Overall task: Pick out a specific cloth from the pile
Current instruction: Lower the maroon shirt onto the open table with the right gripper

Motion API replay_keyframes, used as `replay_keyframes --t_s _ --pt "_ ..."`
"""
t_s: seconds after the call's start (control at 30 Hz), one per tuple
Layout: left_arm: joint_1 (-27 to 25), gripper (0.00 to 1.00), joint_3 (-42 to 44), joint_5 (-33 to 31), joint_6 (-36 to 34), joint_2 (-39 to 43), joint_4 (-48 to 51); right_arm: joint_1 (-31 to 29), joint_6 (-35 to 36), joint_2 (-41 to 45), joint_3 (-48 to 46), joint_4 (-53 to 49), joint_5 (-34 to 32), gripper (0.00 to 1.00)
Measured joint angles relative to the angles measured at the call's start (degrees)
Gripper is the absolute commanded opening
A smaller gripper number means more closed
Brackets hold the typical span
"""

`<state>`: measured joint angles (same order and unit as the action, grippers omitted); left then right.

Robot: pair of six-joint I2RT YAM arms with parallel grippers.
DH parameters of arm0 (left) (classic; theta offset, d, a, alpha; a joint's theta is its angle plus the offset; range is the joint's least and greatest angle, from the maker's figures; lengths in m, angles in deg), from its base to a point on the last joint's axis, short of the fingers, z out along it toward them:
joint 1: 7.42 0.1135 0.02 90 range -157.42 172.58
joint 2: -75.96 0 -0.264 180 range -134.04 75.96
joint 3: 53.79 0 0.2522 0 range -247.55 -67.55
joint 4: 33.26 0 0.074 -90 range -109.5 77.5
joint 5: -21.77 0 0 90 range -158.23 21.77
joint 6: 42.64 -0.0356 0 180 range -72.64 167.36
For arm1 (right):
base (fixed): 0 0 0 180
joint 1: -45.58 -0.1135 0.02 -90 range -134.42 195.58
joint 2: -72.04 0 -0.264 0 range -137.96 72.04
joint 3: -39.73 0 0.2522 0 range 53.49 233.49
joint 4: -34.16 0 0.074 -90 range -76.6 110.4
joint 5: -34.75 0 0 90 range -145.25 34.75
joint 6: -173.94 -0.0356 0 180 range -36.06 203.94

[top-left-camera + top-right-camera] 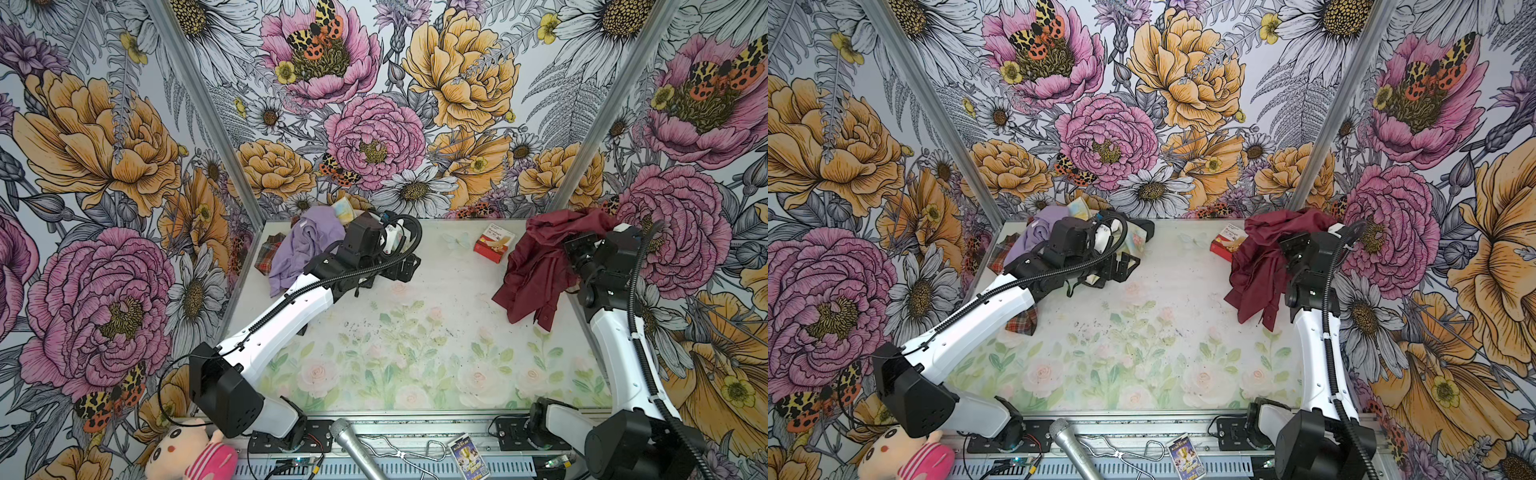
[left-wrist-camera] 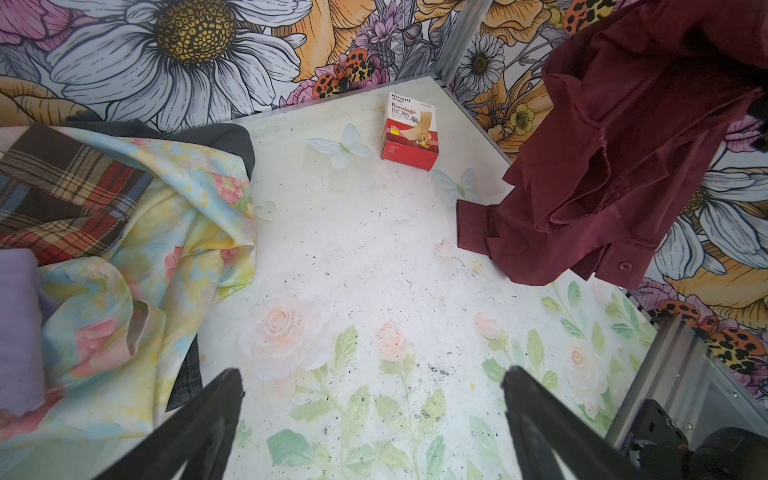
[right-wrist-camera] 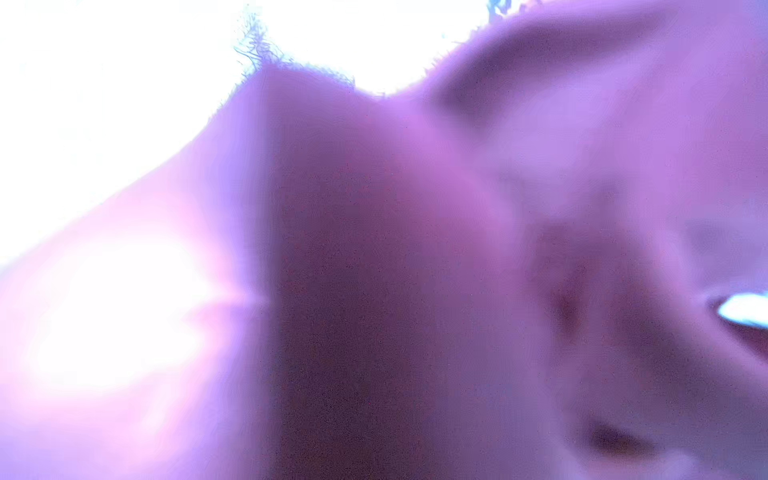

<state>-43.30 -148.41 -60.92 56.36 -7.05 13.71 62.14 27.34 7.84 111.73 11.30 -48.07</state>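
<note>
Hanging cloth [image 1: 536, 257] clenched in right fingers (hidden); left fingers [image 2: 199, 424] released beside pile [image 1: 299, 245]

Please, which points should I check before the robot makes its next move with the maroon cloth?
1. Cloth apart from pile: ok, they are at opposite sides of the table.
2. Right pincer shut on cloth: ok; the cloth hangs from it, though fabric hides the jaws.
3. Left pincer open and empty: ok.
4. Cloth fully off the table: not ok; its lower end lies on it.
5. Box apart from cloth: ok.
6. Right wrist view usable: not ok; fabric covers it.
</note>
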Motion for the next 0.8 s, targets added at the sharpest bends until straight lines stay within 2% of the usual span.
replay_keyframes --t_s 0.23,0.5,0.8 --pt "0.0 0.99 0.3 -0.2 0.0 0.2 0.0 0.0 6.3 -0.5 -3.4 -2.0 -0.1 0.0" --pt "0.5 0.99 0.7 -0.4 0.0 1.1 0.0 -1.7 12.3 -4.9 -5.0 -4.4 -1.0 0.0" --pt "2.1 0.99 0.7 -0.3 0.0 1.8 0.0 -4.0 15.6 -4.9 -10.8 -8.2 -2.6 0.0"
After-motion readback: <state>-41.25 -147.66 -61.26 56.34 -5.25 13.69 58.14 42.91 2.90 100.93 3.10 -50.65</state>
